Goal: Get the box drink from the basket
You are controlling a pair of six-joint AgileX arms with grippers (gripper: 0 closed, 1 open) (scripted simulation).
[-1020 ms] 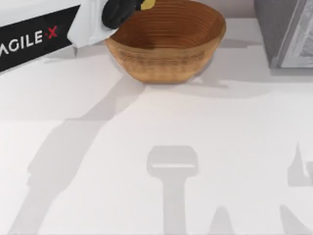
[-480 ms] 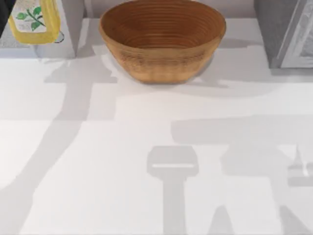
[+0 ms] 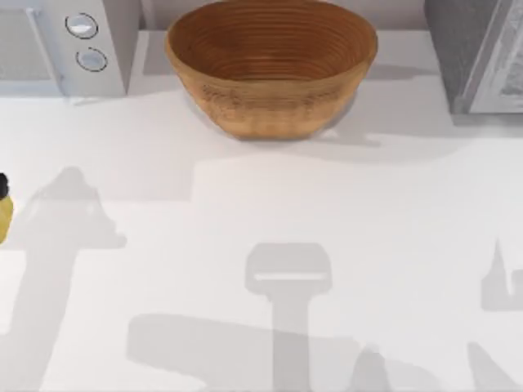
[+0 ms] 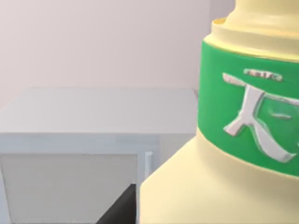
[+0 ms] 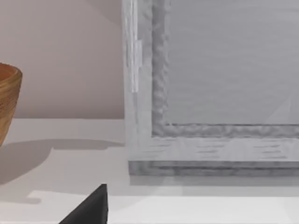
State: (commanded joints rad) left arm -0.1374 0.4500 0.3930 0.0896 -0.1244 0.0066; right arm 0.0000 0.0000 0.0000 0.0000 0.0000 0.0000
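box drink (image 4: 224, 154) single, at table's left edge in left hand (image 3: 2, 186), grip unclear, one basket (image 3: 274, 110) far away

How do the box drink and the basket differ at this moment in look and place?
The box drink is smooth pale yellow with a green neck band; the basket is brown, woven and ridged. In the top view the drink sits at the table's far left edge, the basket at the back centre. The basket holds nothing.

The basket (image 3: 271, 69) is tan-brown weave with darker ringed ridges inside. The box drink (image 4: 224, 140) is pale yellow with a green neck band bearing a raised silvery-white mark, perhaps a character. The table (image 3: 327, 212) is white; a white appliance (image 3: 61, 45) has two round grey-rimmed dials
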